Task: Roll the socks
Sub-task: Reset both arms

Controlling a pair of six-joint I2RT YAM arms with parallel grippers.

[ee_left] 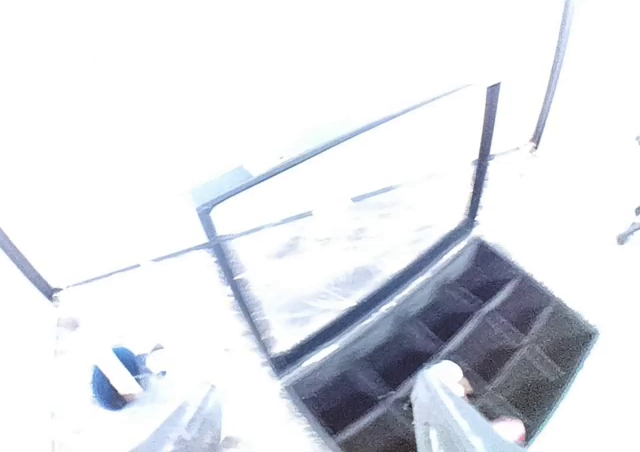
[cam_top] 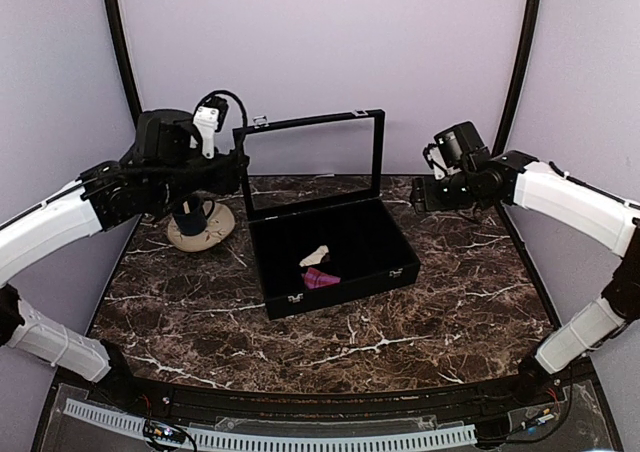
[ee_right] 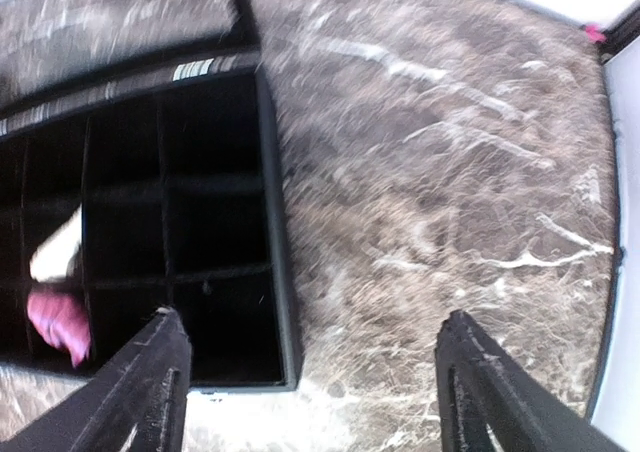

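Note:
The magenta-pink sock and the cream-beige sock lie as small bundles side by side in the front left of the open black case. The right wrist view shows the pink sock and cream sock at the left edge. My left gripper hangs open and empty above the case's back left corner, next to the raised lid. In the washed-out left wrist view my left gripper is open, and the cream sock peeks past one finger. My right gripper is open and empty above the case's right edge.
The case's glass lid stands upright at the back. The case has several divided compartments. A beige saucer with a dark blue cup sits left of the case, below my left arm. The table is dark marble.

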